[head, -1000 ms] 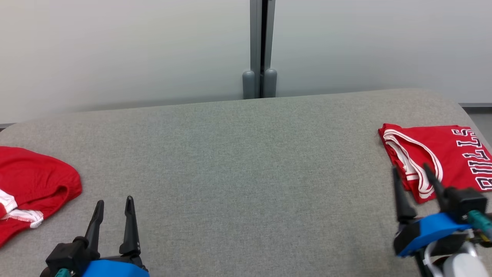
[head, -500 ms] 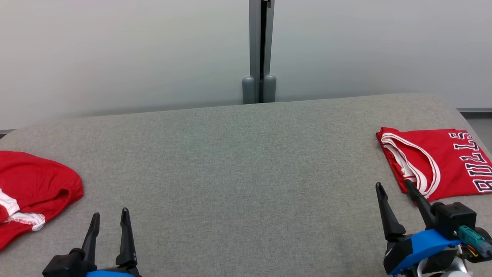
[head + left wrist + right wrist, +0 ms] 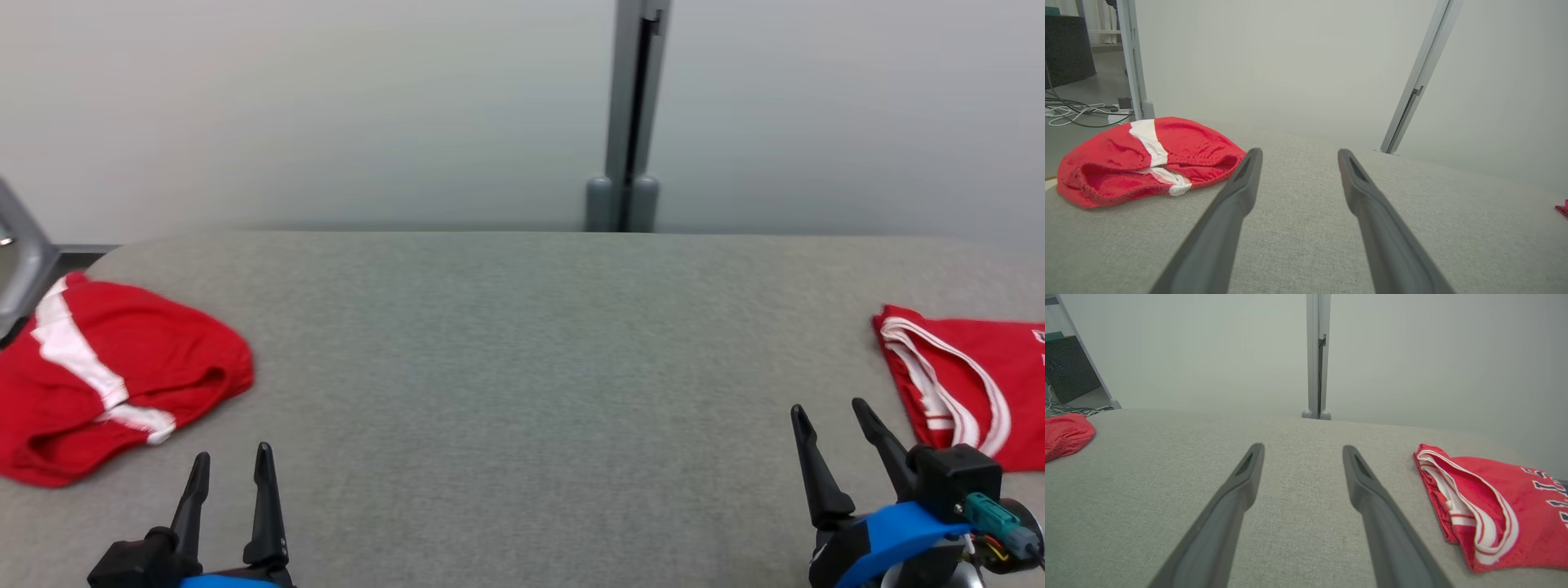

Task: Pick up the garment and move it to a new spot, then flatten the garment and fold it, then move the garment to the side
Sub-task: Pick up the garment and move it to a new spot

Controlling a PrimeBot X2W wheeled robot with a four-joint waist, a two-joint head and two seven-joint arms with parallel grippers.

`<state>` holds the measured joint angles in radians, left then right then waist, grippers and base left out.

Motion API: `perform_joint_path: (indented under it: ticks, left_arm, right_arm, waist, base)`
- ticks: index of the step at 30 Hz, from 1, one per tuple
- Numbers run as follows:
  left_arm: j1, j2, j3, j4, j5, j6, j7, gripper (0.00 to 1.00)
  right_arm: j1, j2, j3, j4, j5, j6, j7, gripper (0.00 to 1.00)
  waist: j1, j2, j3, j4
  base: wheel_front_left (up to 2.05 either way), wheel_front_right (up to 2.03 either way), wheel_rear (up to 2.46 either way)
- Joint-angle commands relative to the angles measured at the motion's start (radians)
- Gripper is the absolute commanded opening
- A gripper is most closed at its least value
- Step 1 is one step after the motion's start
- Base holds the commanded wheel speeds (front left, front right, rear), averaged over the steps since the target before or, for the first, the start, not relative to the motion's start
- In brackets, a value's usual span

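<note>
A crumpled red garment (image 3: 122, 376) with a white stripe lies at the left end of the grey padded table (image 3: 522, 351); it also shows as a red heap (image 3: 1147, 159) left of my left fingers and at the far left (image 3: 1065, 433). A folded red jersey (image 3: 971, 376) with white trim and lettering (image 3: 1490, 498) lies flat at the right end, to the right of my right fingers. My left gripper (image 3: 231, 454) (image 3: 1299, 152) is open and empty near the front edge. My right gripper (image 3: 827, 408) (image 3: 1303, 447) is open and empty, just left of the jersey and apart from it.
A grey post (image 3: 629, 122) stands behind the table against a pale wall. A metal frame (image 3: 16, 253) rises at the table's far left corner. Cables (image 3: 1077, 112) lie on the floor beyond the left end.
The head camera has turned left, shifting the whole picture right. My right gripper has drawn back from over the folded jersey to the near edge, still open. The left gripper drew back slightly.
</note>
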<state>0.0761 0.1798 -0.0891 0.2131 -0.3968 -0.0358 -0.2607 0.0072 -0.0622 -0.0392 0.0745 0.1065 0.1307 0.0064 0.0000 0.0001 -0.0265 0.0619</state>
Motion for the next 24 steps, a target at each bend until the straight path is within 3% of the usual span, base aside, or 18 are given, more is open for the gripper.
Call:
perform_joint_path:
  ticks: [1,14,24]
  left_arm:
    - [-0.005,0.005,-0.002,-0.006,0.001,0.0,0.003,1.0]
    - [0.021,0.028,0.0,-0.042,-0.005,0.017,0.027,1.0]
    - [0.034,0.029,0.003,-0.061,-0.015,0.031,0.028,1.0]
  right_arm:
    - [0.015,0.005,0.004,-0.002,0.006,0.0,-0.002,1.0]
    - [-0.001,0.009,0.06,0.024,0.021,0.0,-0.004,1.0]
    - [-0.017,0.01,0.075,0.034,0.016,0.0,-0.006,1.0]
  waist:
    - [0.0,-0.0001,0.012,0.036]
    - [0.0,-0.0001,0.014,0.275]
    - [0.0,-0.0001,0.031,0.344]
  base:
    - [0.0,0.0,0.0]
    - [0.0,0.0,0.0]
    - [0.0,0.0,0.0]
